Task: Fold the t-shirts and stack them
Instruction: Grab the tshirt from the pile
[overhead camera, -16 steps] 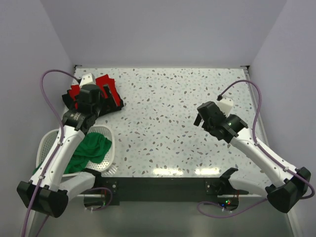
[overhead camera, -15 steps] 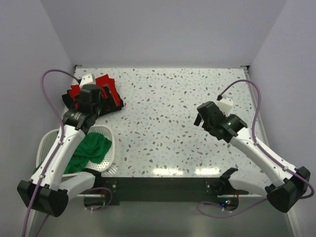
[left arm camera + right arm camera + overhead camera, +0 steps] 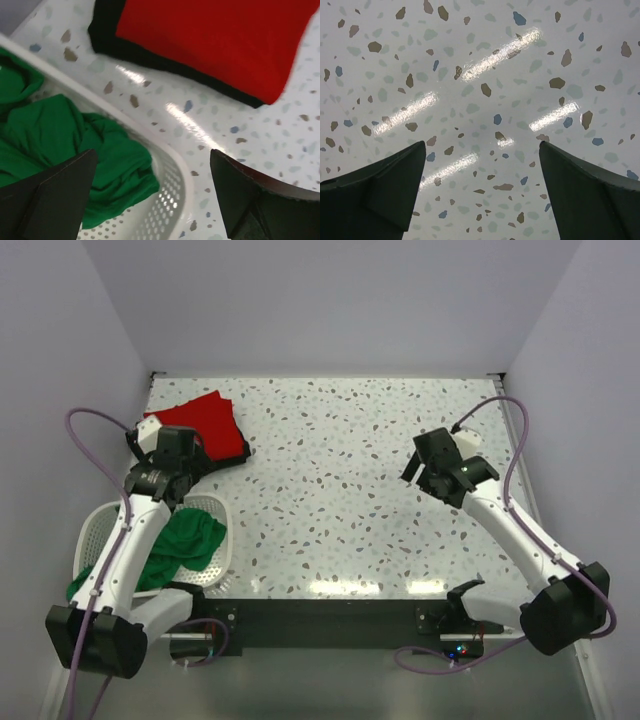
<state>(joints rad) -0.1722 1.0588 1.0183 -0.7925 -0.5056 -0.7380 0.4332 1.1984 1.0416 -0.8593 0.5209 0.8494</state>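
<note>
2 wide: left tool (image 3: 152, 162), right tool (image 3: 482, 147) | red t-shirt (image 3: 205, 423) atop black t-shirt (image 3: 103, 30)

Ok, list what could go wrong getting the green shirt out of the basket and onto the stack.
1. The green t-shirt lies bunched in the white basket; the open left gripper may catch the rim or lift the basket along.
2. The red t-shirt on the black t-shirt lies close by; dragging cloth out could muss that stack.
3. The open right gripper hangs far off over bare table.
</note>
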